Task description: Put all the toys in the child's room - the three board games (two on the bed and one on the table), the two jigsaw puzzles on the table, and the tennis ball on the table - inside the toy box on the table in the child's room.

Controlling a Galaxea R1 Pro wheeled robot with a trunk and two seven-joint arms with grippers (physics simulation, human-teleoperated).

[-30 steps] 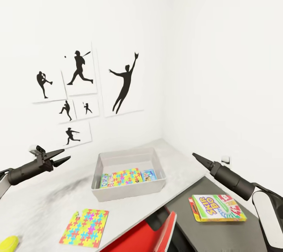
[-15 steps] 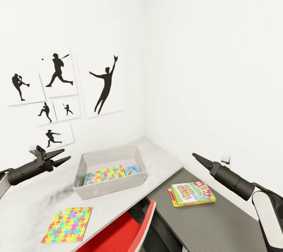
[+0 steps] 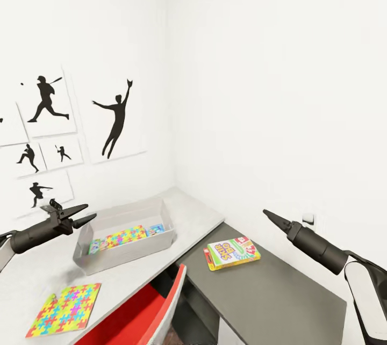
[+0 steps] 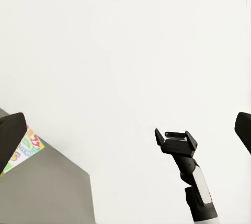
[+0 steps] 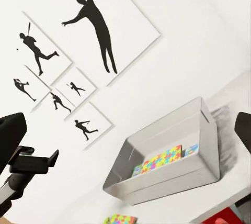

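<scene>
Both arms hover level over the table [image 3: 199, 216], left fingers [image 3: 80, 208] parted and empty, right fingers [image 3: 273, 217] also parted, empty.

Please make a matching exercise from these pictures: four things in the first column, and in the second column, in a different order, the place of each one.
Things:
1. toy box
2. green-red board game
3. loose jigsaw puzzle
4. red chair

Places:
A. on the dark lower section of the table
B. flat on the pale top, nearer the camera than the bin
C. in front of the table, below its edge
D. on the pale top, with toys inside

Pairs: 1-D, 2-A, 3-B, 4-C
</scene>
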